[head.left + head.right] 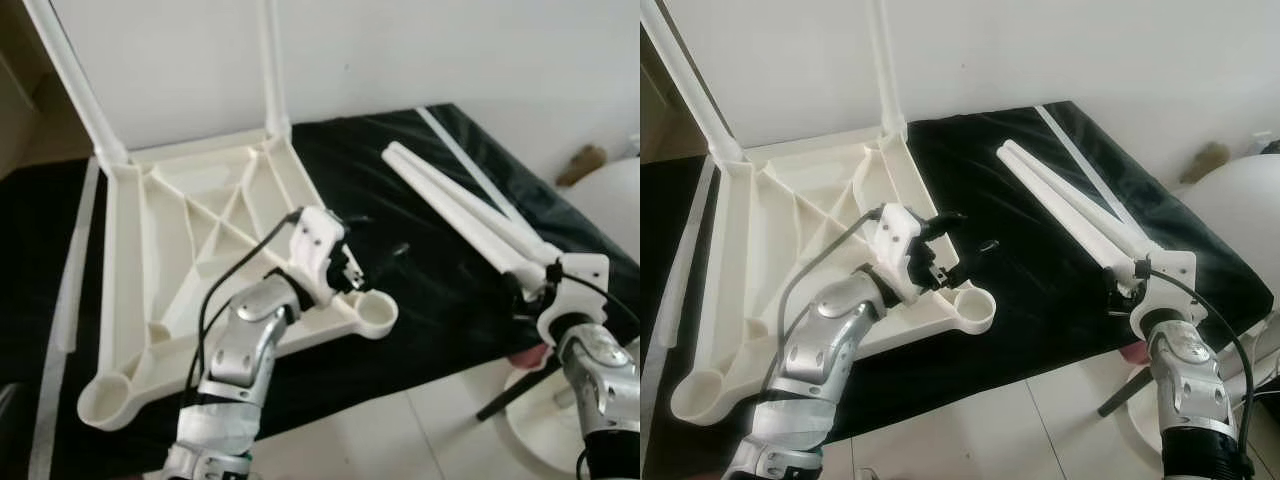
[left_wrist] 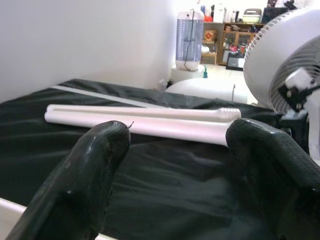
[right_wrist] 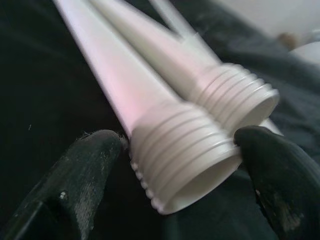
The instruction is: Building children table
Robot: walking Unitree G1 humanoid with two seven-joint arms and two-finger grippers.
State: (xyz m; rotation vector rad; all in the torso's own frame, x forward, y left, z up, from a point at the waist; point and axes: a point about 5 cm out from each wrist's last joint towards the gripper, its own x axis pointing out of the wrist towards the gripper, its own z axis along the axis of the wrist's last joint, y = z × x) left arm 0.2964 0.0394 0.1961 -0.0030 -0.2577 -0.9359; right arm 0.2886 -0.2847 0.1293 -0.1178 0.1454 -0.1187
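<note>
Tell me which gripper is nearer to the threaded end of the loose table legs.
Right. The right gripper straddles the threaded end of one table leg, its fingers open on either side. The left gripper hovers open over the tabletop's edge, across the black cloth from the legs.

Soft, even daylight is seen throughout; the wall [image 1: 400, 50] is washed pale. Slight haze softens the head views. Near claw fingers [image 3: 75, 185] are blurred in wrist views.
</note>
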